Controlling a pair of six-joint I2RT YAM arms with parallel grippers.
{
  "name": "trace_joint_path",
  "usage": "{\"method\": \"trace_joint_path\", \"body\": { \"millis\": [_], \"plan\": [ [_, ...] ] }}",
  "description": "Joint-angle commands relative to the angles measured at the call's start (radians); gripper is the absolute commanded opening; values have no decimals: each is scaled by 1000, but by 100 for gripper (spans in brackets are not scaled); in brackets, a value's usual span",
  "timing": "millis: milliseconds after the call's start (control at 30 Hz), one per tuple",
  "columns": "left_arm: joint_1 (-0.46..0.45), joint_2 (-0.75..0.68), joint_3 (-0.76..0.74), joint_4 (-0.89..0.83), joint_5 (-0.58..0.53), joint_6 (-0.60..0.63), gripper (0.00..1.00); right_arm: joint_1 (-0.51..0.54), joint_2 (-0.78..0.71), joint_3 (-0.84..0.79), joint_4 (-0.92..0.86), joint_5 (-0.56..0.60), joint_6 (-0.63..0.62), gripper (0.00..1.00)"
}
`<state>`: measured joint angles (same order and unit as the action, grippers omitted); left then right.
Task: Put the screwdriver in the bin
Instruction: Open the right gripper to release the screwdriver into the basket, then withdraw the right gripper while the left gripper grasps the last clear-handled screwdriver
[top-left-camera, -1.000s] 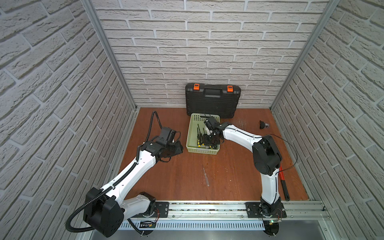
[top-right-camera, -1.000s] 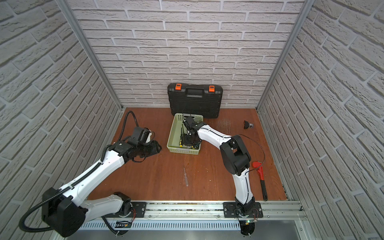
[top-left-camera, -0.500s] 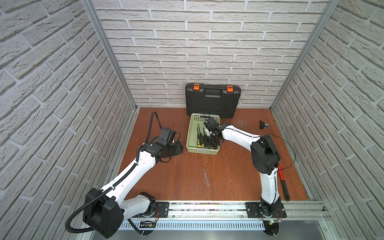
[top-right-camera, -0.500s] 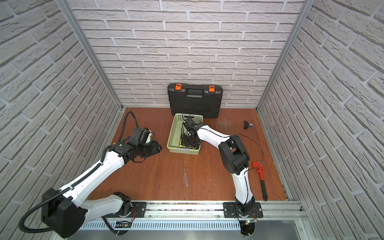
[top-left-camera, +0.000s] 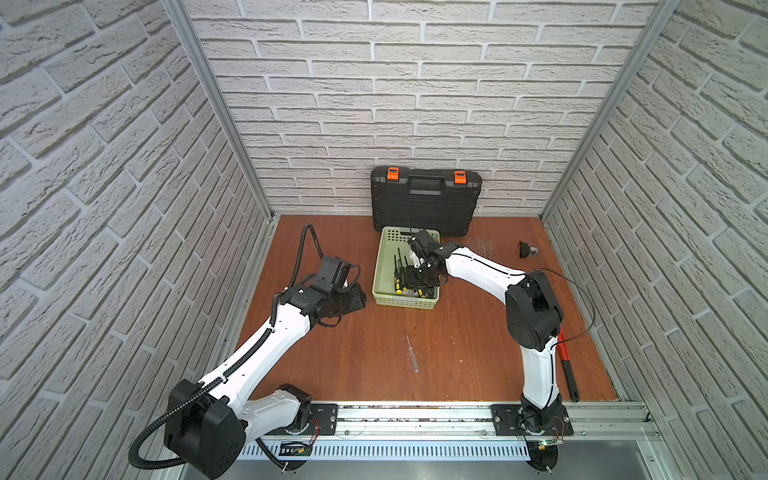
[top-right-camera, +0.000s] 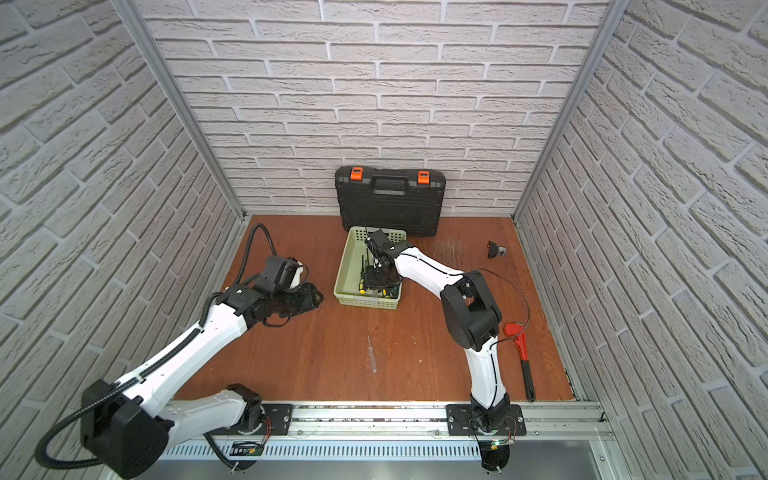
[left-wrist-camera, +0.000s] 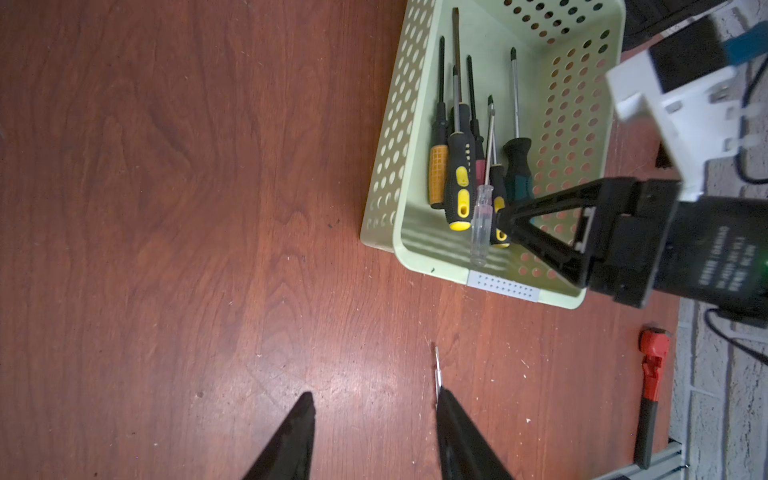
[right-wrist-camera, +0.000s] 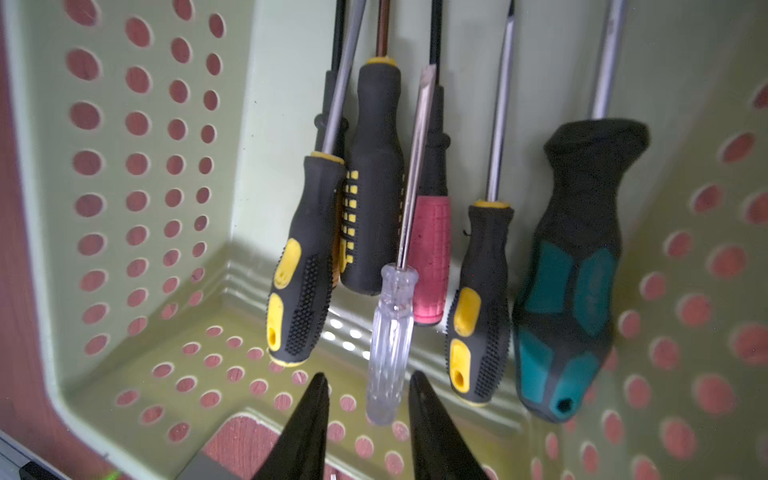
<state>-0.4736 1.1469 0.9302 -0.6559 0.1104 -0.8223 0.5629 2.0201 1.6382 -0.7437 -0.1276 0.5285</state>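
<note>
The pale green bin (top-left-camera: 379, 266) (top-right-camera: 343, 266) stands mid-table in both top views. My right gripper (top-left-camera: 417, 282) (right-wrist-camera: 365, 378) reaches into it, open. The end of a clear-handled screwdriver (right-wrist-camera: 390, 349) (left-wrist-camera: 481, 224) sits between its fingertips with a gap on each side, and this tool leans on several other screwdrivers lying in the bin (right-wrist-camera: 145, 166). A second clear screwdriver (top-left-camera: 412, 353) (top-right-camera: 372, 353) lies on the table in front of the bin. My left gripper (top-left-camera: 357, 297) (left-wrist-camera: 374, 399) hovers open and empty left of the bin, well above the table.
A black tool case (top-left-camera: 426, 203) with orange latches leans on the back wall behind the bin. A red wrench (top-right-camera: 521, 349) lies by the right wall near the right arm's base. A small black object (top-left-camera: 527, 249) sits at the back right.
The right gripper's jaws have parted, letting go of the clear-handled screwdriver inside the bin. The left arm has not moved.
</note>
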Motion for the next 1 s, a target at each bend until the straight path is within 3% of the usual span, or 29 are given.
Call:
{"method": "trace_joint_path", "body": {
  "millis": [0, 133, 400, 667, 967],
  "plan": [
    [-10, -17, 23, -44, 48, 6, 49, 4, -120, 23, -4, 11, -30, 35],
    [-70, -7, 30, -87, 47, -15, 48, 8, -219, -33, 33, 7, -57, 35],
    [-345, 61, -8, -101, -67, -149, 48, 45, -455, -218, 60, 89, -115, 34],
    [-551, 238, 17, -21, -91, -323, 52, 52, -660, -403, 98, 155, -112, 35],
    [-661, 498, 142, 21, -91, -384, 51, 52, -750, -534, 125, 124, -114, 35]
  ]
}}
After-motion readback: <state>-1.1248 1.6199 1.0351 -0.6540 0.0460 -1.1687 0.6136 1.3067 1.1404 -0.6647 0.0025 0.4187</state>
